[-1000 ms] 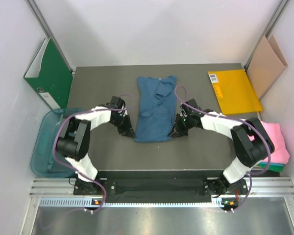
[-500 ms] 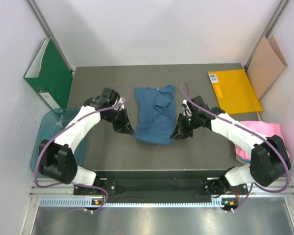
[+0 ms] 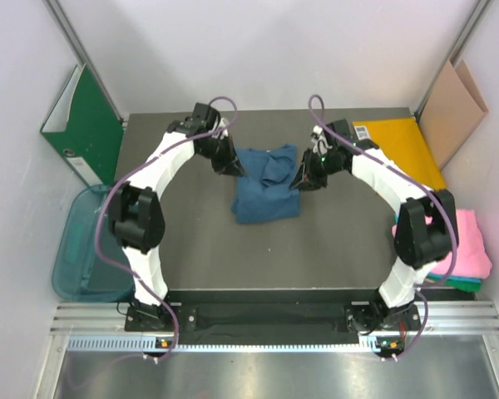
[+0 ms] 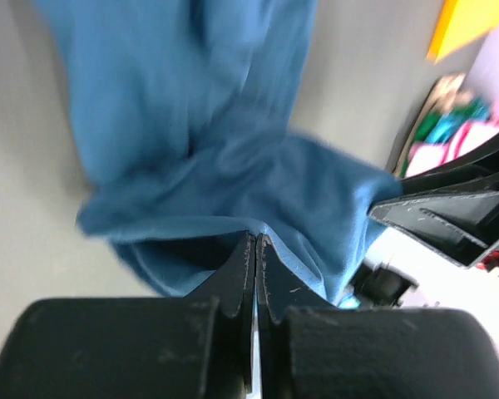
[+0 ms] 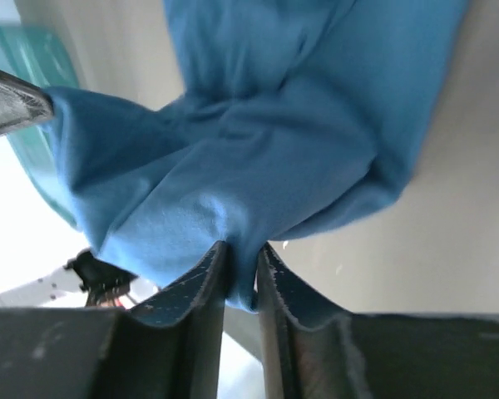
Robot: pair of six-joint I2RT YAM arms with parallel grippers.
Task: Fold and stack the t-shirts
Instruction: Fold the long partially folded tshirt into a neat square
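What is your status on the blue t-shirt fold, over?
Left gripper shut on blue t-shirt. Right gripper opening around it. Shirt doubled over, not yet laid flat. Yellow folder apart, to its right.

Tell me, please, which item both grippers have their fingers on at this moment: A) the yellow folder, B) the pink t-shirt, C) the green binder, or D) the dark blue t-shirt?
D: in each wrist view, the left gripper has its fingers shut on a pinch of the dark blue t-shirt and the right gripper's are opening around it, one at each side of it.
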